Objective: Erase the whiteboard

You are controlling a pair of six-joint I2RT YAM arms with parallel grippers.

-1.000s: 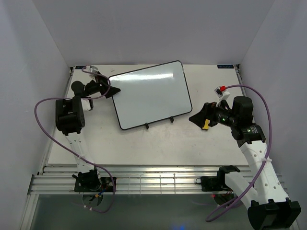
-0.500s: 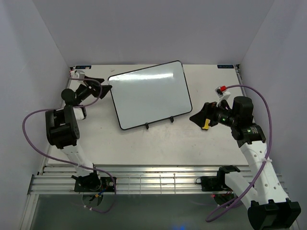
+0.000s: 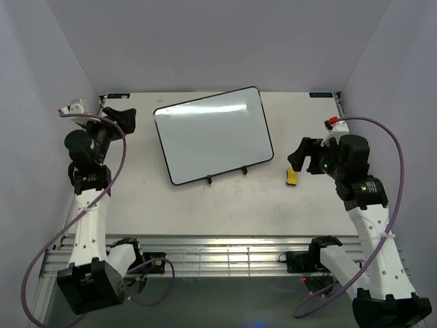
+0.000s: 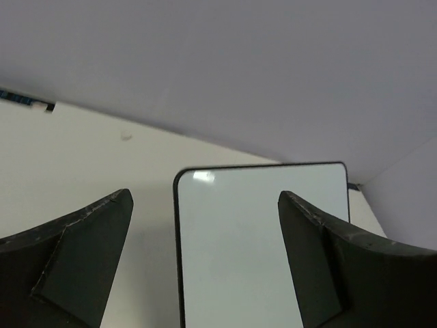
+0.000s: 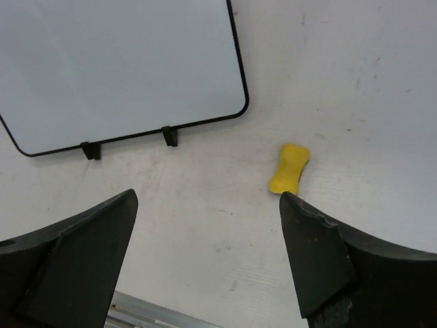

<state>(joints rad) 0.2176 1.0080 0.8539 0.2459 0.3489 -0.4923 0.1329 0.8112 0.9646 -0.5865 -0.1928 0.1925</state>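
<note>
Right gripper (image 3: 299, 152) is open and empty, right of the whiteboard (image 3: 213, 133)'s near right corner; left gripper (image 3: 120, 116) is spread wide too, holding nothing, off the whiteboard's left edge. The whiteboard sits propped on its wire easel stand (image 3: 227, 175) and its surface looks clean. A yellow eraser (image 3: 292, 177) lies loose just right of that near corner. Risk: nothing braces the whiteboard, so a careless swing past could tip it off the stand or kick the eraser. Versus a second ago: the eraser was in the right jaws and is now dropped; the left gripper was at the whiteboard's edge and is now pulled away
</note>
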